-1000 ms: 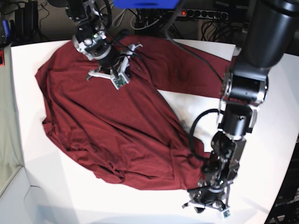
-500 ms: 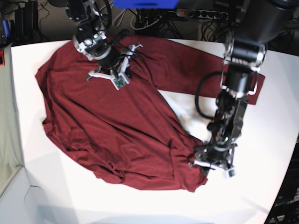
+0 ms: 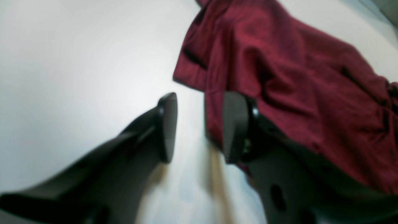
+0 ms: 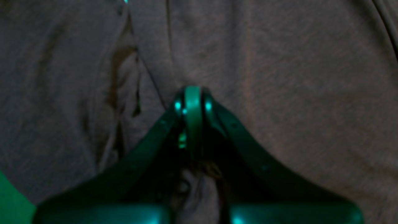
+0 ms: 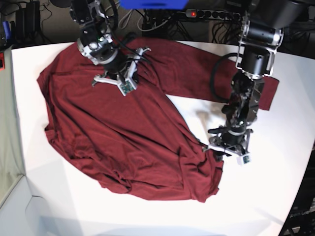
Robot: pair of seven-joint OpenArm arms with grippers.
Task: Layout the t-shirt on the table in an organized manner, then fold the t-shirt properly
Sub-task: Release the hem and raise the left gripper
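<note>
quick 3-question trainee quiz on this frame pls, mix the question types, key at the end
1. True or false: the right tool is shut and hovering over the t-shirt.
2. Where is the left tool relative to the cloth? A) over the collar B) at the cloth's edge nearest that arm, one finger over bare table and the other over cloth C) off the table entirely
3. Fill in: the garment lies ____ on the table, not yet flat.

Key
1. True. The wrist view shows the fingers pressed together above fabric.
2. B. Its jaws stand apart, with nothing clamped between them.
3. Bunched, with wrinkles gathered toward the near edge.
</note>
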